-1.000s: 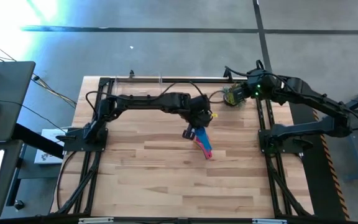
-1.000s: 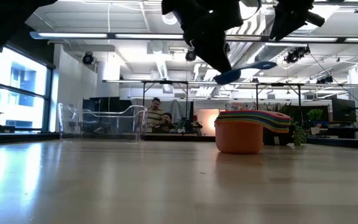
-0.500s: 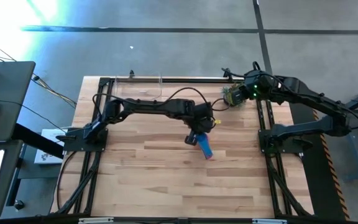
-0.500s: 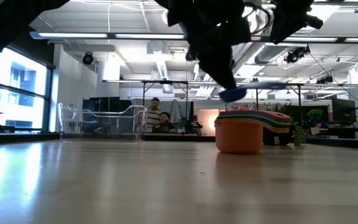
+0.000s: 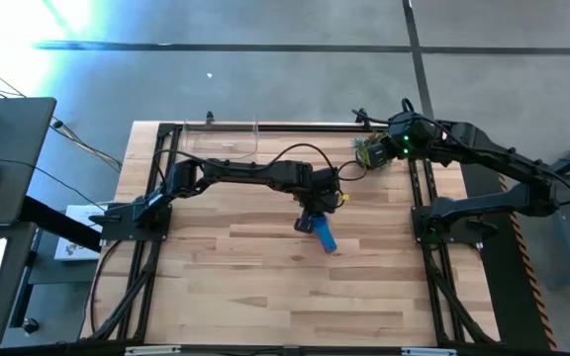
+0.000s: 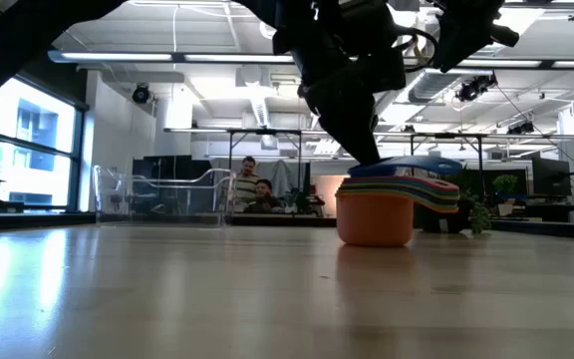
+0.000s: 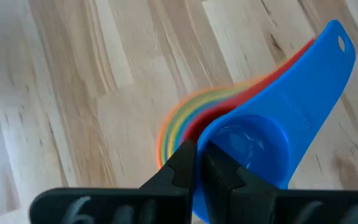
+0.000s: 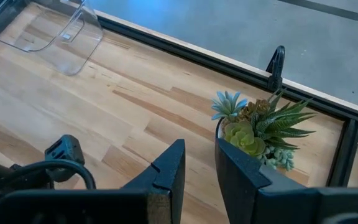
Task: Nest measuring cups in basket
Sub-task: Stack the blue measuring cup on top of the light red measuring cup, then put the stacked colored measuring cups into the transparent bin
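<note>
My left gripper (image 5: 312, 219) is over the middle of the table, shut on the blue measuring cup (image 5: 326, 237). That cup (image 6: 412, 163) sits on top of a nested stack of cups (image 6: 374, 217), whose orange bottom cup stands on the table. In the left wrist view the stack's coloured rims (image 7: 178, 122) show under the blue cup (image 7: 291, 106). The clear basket (image 5: 221, 144) stands at the table's far edge, left of centre, with nothing in it. My right gripper (image 8: 199, 163) waits open at the far right, beside the plant. My left gripper (image 7: 197, 165) pinches the rim of the blue cup's bowl (image 7: 211, 138), on the side away from the handle. One finger appears to be inside the bowl and one outside. It comes from above, pointing down. The cup is level, its handle (image 7: 328, 56) pointing away over the stacked handles.
A small potted plant (image 8: 253, 127) stands at the table's far right corner, right in front of my right gripper. Black frame rails (image 5: 424, 213) run along the table's left and right sides. Bare wood lies near and left of the stack. People sit (image 6: 252, 189) beyond the table.
My left gripper has moved down and a little toward the near edge, bringing the blue cup from clear above the stack onto its top. The blue handle now covers the pink one. The stack has shifted slightly on the table. The gripper has stayed shut.
</note>
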Robot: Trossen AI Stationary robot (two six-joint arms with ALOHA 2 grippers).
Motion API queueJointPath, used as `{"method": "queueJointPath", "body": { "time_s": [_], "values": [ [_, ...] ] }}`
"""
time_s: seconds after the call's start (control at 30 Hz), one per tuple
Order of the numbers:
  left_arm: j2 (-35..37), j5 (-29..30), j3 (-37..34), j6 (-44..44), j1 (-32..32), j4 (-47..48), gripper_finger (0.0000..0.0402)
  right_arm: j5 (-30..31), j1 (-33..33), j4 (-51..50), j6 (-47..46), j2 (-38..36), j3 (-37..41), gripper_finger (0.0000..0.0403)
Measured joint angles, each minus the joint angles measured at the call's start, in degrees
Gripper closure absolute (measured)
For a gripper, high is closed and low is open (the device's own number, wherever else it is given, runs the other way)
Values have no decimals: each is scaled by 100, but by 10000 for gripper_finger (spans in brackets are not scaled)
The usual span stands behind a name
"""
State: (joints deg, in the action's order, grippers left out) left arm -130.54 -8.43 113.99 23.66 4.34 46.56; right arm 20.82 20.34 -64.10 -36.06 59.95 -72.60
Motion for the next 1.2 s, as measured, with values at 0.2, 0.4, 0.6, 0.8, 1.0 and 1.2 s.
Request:
{"method": "queueJointPath", "body": {
  "time_s": [0.2,0.4,0.6,0.8,1.0,1.2],
  "values": [
    [-22,2,4,-2,0,-6,395,0,0,0,1,-1,0,323],
    [-22,50,4,-160,-4,31,371,0,0,0,1,-1,0,323],
    [-22,50,4,-200,-14,36,347,0,0,0,6,-1,0,323],
    [-19,50,4,-230,-63,58,323,1,0,-4,46,-1,0,323],
    [11,455,257,-303,-54,350,305,-3,0,-15,3,-1,0,323],
    [26,791,869,-363,36,1070,304,-350,-2,-18,-95,-1,0,323]
  ]
}}
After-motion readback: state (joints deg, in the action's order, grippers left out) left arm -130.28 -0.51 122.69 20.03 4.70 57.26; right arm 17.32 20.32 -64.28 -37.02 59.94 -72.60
